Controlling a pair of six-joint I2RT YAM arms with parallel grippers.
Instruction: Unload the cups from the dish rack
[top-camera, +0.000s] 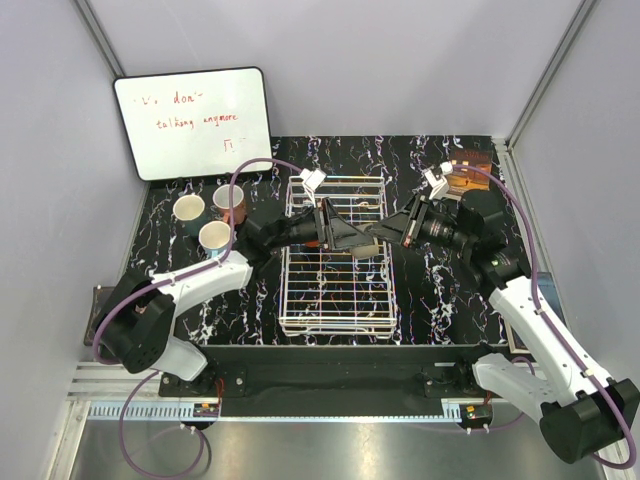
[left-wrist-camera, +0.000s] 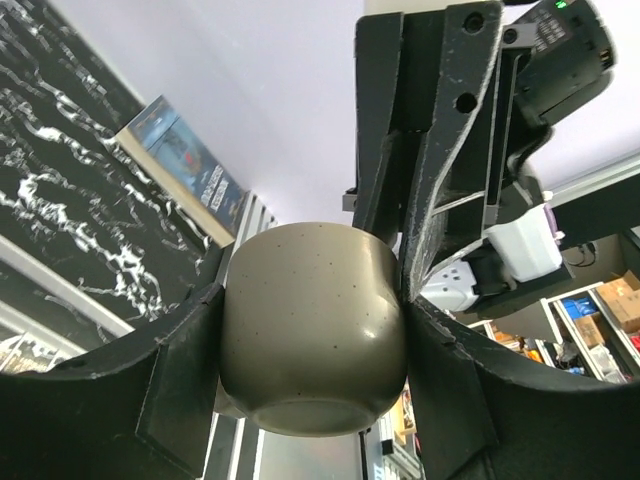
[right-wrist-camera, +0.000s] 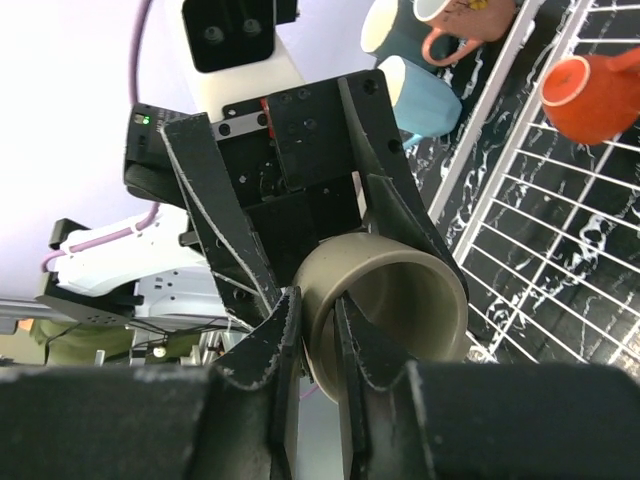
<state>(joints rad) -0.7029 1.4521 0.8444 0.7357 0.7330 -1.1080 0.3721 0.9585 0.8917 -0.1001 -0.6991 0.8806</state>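
Above the white wire-grid dish rack (top-camera: 335, 326), a glossy, speckled taupe-brown mug (left-wrist-camera: 312, 340) with rounded walls hangs between both arms. The left hand (top-camera: 352, 240) clamps its sides; the right hand (right-wrist-camera: 318, 335) pinches its thin rim, one finger inside and one outside. A red mug (right-wrist-camera: 590, 95) sits on the rack's wires. Three mugs, a light blue mug (right-wrist-camera: 425, 95) among them, stand on the black marbled table (top-camera: 440, 300).

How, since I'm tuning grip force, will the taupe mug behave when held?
The mug looks glossy, so probably slippery in the left gripper. It seems rigid, likely ceramic: it may chip if dropped. The right gripper pinches only the rim, so it might pivot.
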